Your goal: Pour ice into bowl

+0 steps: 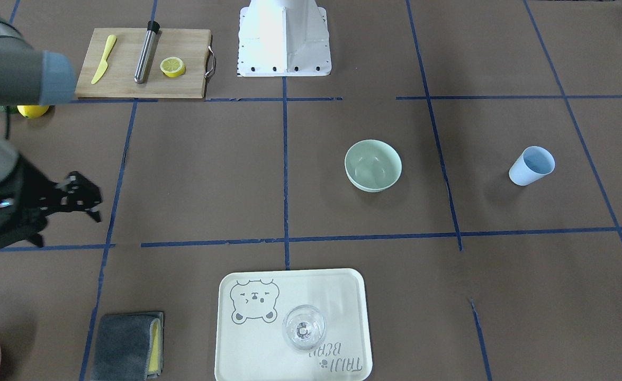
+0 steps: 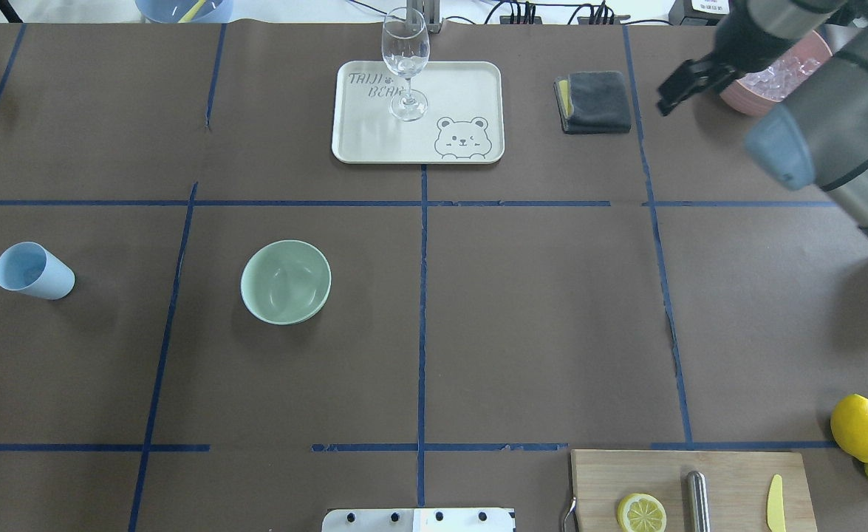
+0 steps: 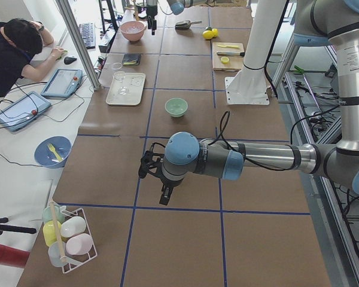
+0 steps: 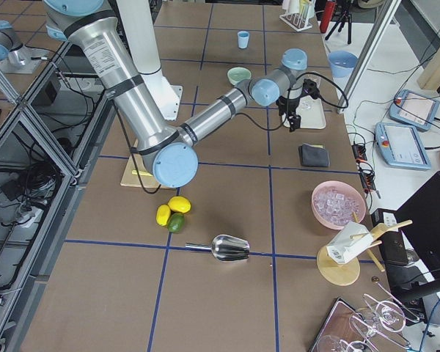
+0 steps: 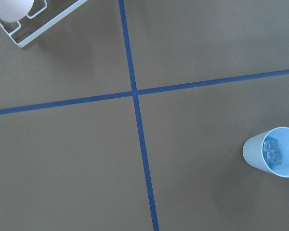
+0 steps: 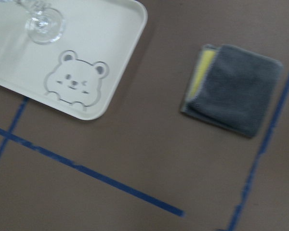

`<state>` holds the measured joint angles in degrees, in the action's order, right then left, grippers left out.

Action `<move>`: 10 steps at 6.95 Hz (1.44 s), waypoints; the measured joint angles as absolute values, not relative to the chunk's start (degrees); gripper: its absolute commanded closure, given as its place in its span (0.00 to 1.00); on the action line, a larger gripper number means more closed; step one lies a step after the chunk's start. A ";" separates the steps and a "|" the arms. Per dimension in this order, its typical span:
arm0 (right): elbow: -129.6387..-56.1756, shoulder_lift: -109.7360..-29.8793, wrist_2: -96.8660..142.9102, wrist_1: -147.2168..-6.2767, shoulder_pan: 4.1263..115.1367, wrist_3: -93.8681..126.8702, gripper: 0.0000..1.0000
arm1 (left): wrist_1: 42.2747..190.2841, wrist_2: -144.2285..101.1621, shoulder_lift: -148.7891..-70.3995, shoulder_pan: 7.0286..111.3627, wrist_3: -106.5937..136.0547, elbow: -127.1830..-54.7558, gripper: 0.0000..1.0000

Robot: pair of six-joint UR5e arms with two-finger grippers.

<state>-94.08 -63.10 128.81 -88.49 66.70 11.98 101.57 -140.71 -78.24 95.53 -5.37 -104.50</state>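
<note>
Approach step: ice [image 5: 272, 151] in blue cup [image 5: 251, 154], bowl [image 2: 286, 281] empty. My left end effector [image 3: 165, 197], right end effector [image 2: 667, 101]: open. Next: grip cup.

The white pedestal [image 1: 284, 37] has black screws [image 1: 275, 69] along its bottom edge. Beyond the pedestal, the right arm [image 4: 125, 81] and the left arm [image 3: 269, 156] are silver tubes with dark grey joints and pale blue caps, the left with what seems a black cable [image 3: 218, 125]. The right gripper [image 1: 91, 200] is black.

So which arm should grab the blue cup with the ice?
Left. Its wrist camera looks on the blue cup holding the ice; the right gripper hangs far off by the grey cloth.
</note>
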 measured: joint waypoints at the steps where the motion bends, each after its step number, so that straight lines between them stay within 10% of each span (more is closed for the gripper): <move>1: -93.73 -66.93 129.71 -89.46 72.33 3.11 0.00 | 104.72 -140.77 -78.31 95.53 -5.14 -104.22 0.00; 10: -93.79 -85.93 135.03 -89.30 87.62 -9.79 0.00 | 162.48 -124.08 -78.53 77.60 26.92 -97.87 0.00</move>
